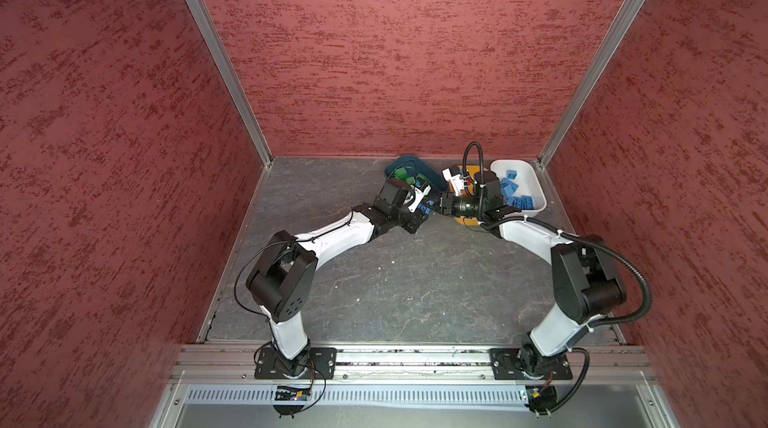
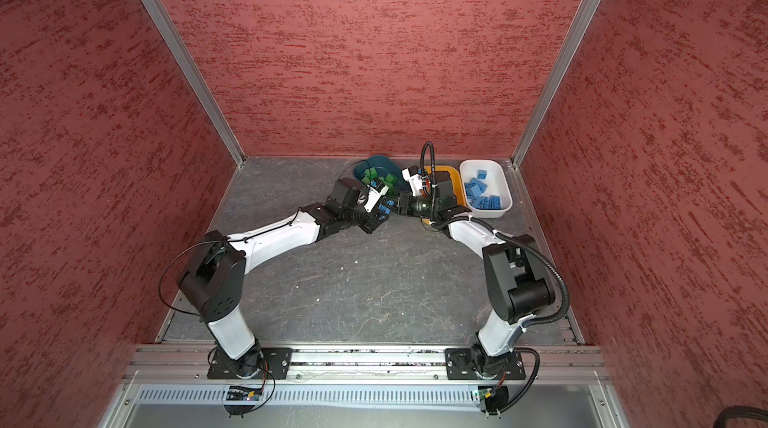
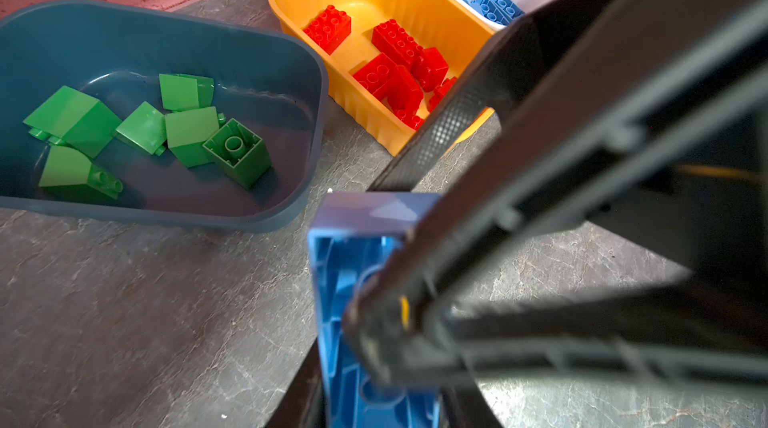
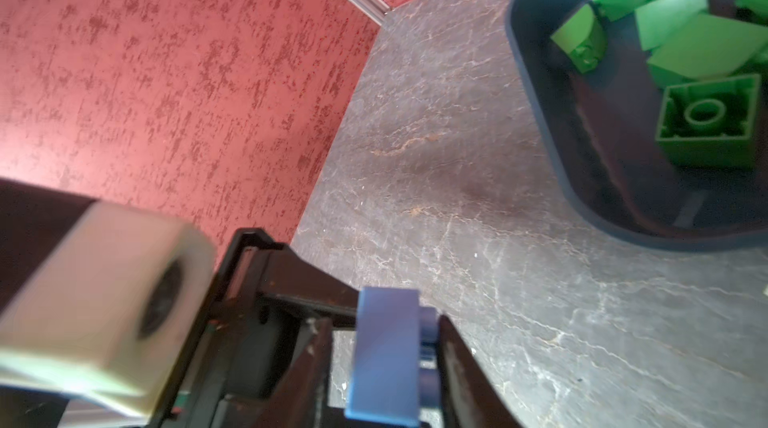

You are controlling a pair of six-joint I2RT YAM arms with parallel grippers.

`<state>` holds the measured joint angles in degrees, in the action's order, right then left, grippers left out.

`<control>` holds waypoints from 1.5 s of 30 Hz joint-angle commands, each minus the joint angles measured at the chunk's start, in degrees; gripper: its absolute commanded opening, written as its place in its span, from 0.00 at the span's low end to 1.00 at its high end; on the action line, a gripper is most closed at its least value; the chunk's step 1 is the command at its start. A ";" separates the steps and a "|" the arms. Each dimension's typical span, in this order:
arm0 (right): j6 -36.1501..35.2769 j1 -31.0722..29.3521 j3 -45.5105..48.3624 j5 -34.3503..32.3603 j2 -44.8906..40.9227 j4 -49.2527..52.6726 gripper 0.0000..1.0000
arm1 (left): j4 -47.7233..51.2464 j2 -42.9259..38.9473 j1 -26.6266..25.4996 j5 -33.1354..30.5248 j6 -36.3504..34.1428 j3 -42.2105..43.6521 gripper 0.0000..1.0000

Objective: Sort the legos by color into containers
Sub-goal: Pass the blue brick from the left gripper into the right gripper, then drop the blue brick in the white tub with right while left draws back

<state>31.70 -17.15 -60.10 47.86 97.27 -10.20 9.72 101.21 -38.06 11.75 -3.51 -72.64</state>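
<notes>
A handover looks to be in hand. The left gripper is clamping a light blue oblong plastic brick, hollow underside showing, above the grey stone-patterned floor. The brick is hanging just in front of the orange-yellow plastic tub, off the corner nearest the dark teal tub. The right gripper is bracketing the same brick with its jaws drawn narrow. One pad is touching the studded side, but a sliver of floor is showing beside the other, so I cannot tell whether it is gripping yet.

To do this well, I judge that the right jaws should be seated squarely on both faces before the left ones let go. The left should then open and back straight off, so that it is not dragging the brick askew. The carry would be going across the orange-yellow tub to the white plastic tub, just beside it on the side away from the teal one. A low release should stop the brick bouncing out.

Counting: there are three tubs and two grippers.
- Six green bricks are lying in the dark teal tub, just beside the orange-yellow one.
- At least six red bricks are lying in the orange-yellow tub, some partly hidden by a gripper finger.
- About seven light blue bricks are piled in the white tub, too crowded for a sure count.
- One more is in the air.
</notes>
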 commanded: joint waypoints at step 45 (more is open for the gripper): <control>-19.39 29.80 -13.31 -48.67 1.60 14.28 0.99 | -12.05 -32.83 31.41 -35.45 15.38 35.61 0.99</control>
<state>12.19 12.58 -78.39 2.20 105.60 9.63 1.83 67.13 -7.81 -22.22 14.13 -39.05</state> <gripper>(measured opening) 0.989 0.994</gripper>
